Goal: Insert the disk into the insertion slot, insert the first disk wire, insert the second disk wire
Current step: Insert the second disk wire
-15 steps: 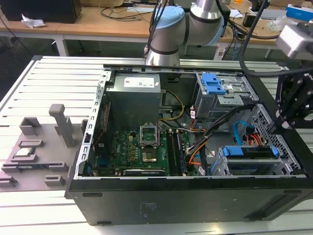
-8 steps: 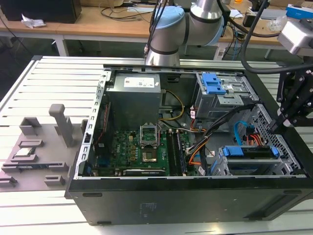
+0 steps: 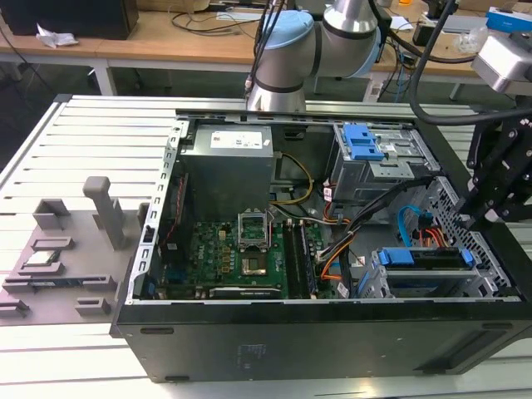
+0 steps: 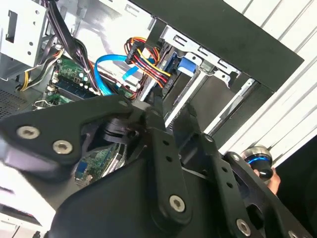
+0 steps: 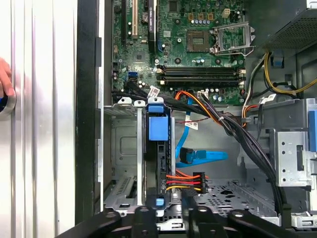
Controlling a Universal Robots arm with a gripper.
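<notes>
Disk [image 5: 158, 148]: blue-framed, standing on edge inside insertion slot [image 5: 121, 148], near corner of case [image 3: 291, 349] at the exterior view's right. Red-yellow wire [image 5: 183, 181] just beside it. Jaws: hovering above slot; opening cannot be told.

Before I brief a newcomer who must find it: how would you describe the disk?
Look in the open black computer case, at its near corner on the exterior view's right. There the disk sits in the grey insertion slot. Unlike the grey cage with blue latches, it is thin, framed by a blue carrier.
</notes>
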